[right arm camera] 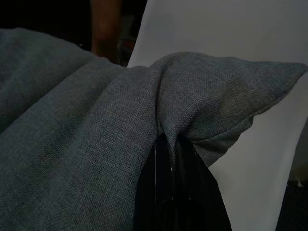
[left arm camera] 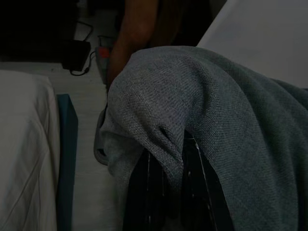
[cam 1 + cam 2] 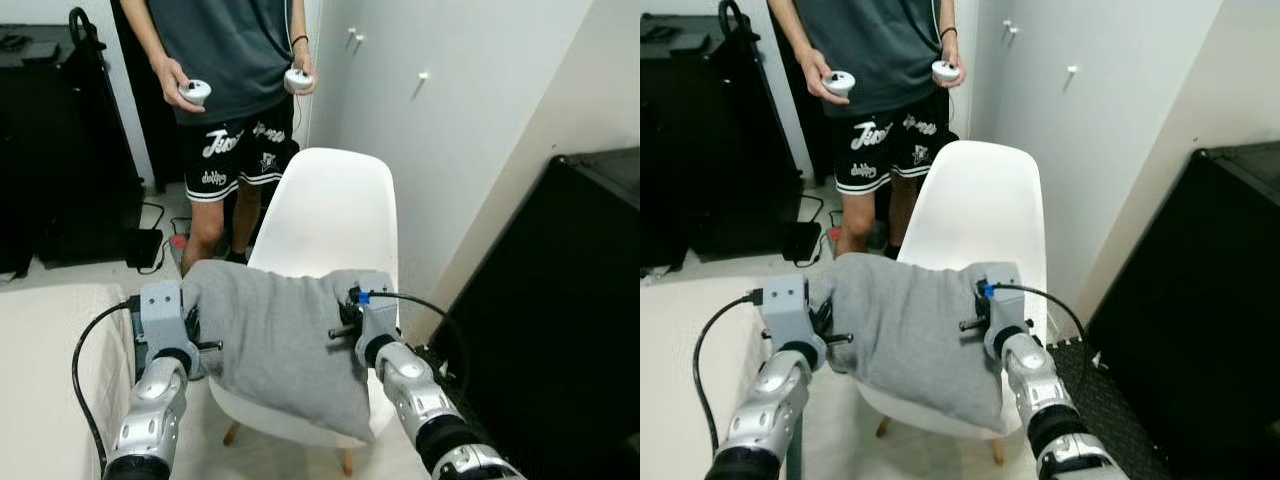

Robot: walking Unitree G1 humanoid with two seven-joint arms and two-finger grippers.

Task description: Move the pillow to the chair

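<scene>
A grey pillow (image 3: 275,345) is held over the seat of a white shell chair (image 3: 335,215), its lower corner drooping past the seat's front edge. My left gripper (image 3: 196,325) is shut on the pillow's left edge, where the fabric (image 2: 159,139) bunches between its black fingers (image 2: 166,202). At the pillow's right edge my right gripper (image 3: 345,320) is shut on a pinched fold (image 1: 168,122) close to the chair back (image 1: 226,29). Both sets of fingers are mostly in plain view.
A person (image 3: 235,70) stands just behind the chair holding two white controllers. A white bed (image 3: 50,370) lies at the left, a black cabinet (image 3: 560,300) at the right, a white wall with pegs (image 3: 440,110) beyond the chair. Cables and a black box lie on the floor (image 3: 150,245).
</scene>
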